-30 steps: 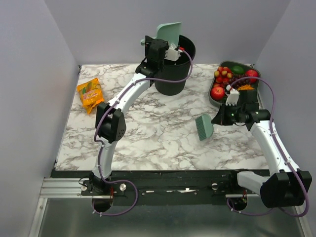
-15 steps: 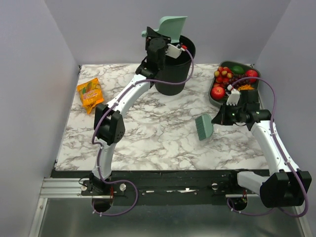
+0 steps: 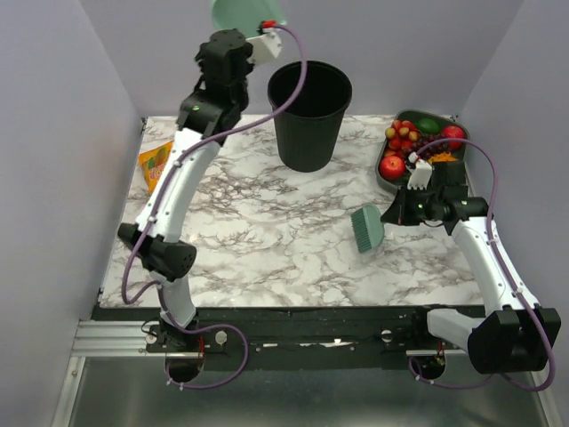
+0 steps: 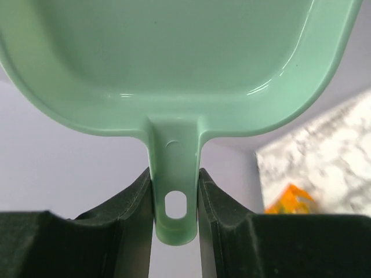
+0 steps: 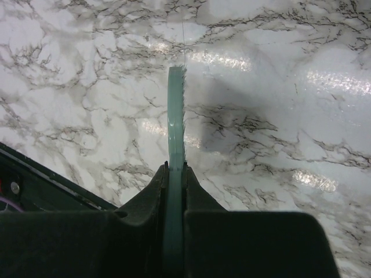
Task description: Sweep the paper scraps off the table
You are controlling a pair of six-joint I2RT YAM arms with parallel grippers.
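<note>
Marble-white table (image 3: pixel 293 249) lies under everything, with the black bin (image 3: pixel 309 124) at its far edge as your reference. Your left arm (image 3: pixel 178 191) has changed most. A second ago it bent over the bin with the dustpan tipped at the rim. Now it reaches up tall, to the left of the bin and higher than its mouth. Your right arm (image 3: pixel 484 253) has not moved and is folded low, to the right of the bin and nearer you. The left gripper (image 4: pixel 175 185) is clamped on the handle of the mint-green dustpan (image 4: pixel 174 58), both fingers pressed against its sides. In the overhead view the picture's top edge cuts off much of the pan. The right gripper (image 5: pixel 175 174) is closed tight on the green brush (image 5: pixel 175 110), which hangs edge-on over bare marble, in front of the bin and to its right. Left of the bin, the raised arm now covers part of the orange snack packet (image 3: pixel 153 167). You cannot make out the paper scraps in any view, and the bin's inside shows only black.
</note>
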